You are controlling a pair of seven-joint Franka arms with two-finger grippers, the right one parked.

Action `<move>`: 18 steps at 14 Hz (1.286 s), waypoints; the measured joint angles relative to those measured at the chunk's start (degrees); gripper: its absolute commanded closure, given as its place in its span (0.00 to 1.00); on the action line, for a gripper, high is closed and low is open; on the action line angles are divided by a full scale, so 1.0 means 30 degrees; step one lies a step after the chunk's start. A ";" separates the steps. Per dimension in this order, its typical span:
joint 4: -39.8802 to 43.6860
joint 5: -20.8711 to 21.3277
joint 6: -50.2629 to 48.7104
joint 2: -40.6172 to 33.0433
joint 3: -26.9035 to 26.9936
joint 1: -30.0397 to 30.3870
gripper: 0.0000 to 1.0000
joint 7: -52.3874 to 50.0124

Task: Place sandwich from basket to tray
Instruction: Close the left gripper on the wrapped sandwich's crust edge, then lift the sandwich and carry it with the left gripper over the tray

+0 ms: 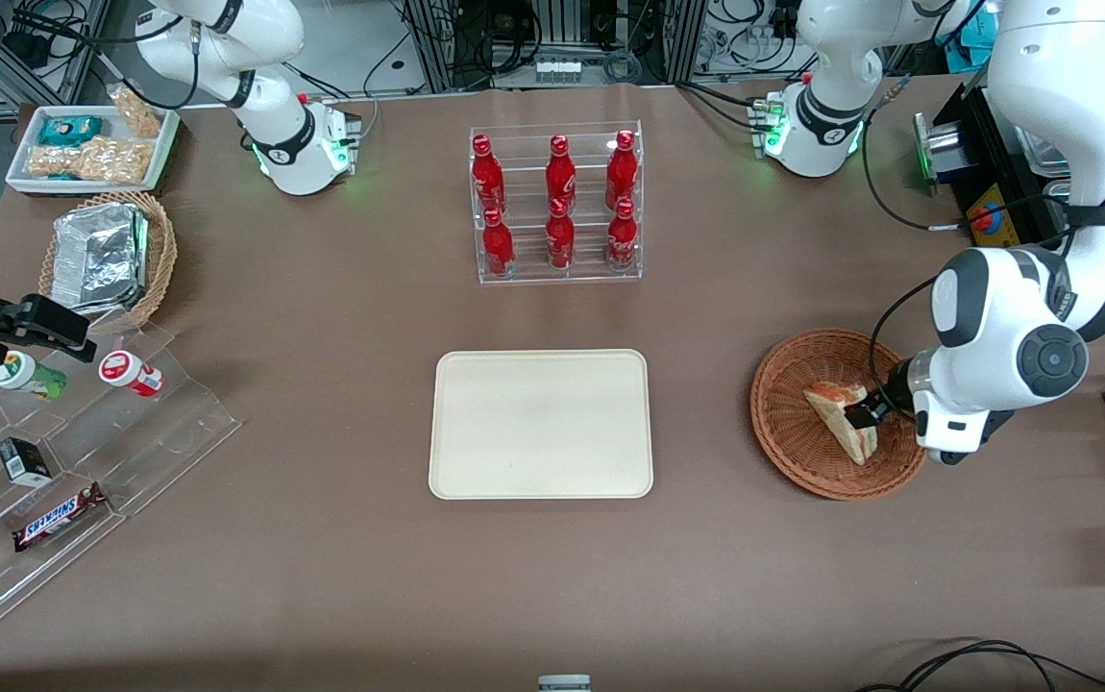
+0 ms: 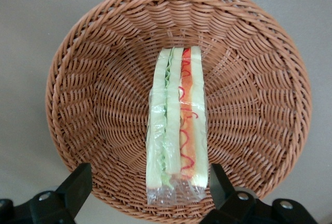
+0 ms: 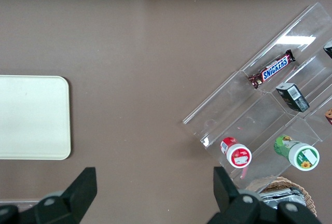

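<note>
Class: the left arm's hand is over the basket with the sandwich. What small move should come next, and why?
Probably lower the hand to the sandwich. Its fingers are open, still above the wrapped wedge, which still lies in the basket; the tray is bare.

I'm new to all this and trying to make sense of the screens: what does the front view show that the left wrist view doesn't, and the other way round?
Of the two, only the front view shows the tray, bare, and the rack of red bottles. Only the left wrist view shows the sandwich's clear wrap and filling layers, with the open gripper's fingers still above it. Both show the sandwich in the basket.
</note>
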 measured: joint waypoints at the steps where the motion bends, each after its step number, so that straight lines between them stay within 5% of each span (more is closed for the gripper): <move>1: 0.0001 0.0000 0.0049 0.0120 0.0000 0.0000 0.00 -0.0011; 7: -0.0044 0.0027 0.0711 0.1048 -0.0002 -0.0248 0.00 -0.0028; 8: -0.0047 0.0029 0.0820 0.1330 -0.0002 -0.0268 0.16 -0.0030; 9: -0.0048 0.0033 0.0876 0.1552 0.0004 -0.0267 0.47 -0.0033; 11: -0.0047 0.0035 0.0894 0.1696 0.0017 -0.0266 0.78 -0.0080; 14: 0.0043 0.0040 0.0601 0.1554 0.0011 -0.0278 0.92 -0.0851; 18: 0.0322 0.0042 -0.0468 0.0395 -0.0058 -0.1167 0.96 -0.1338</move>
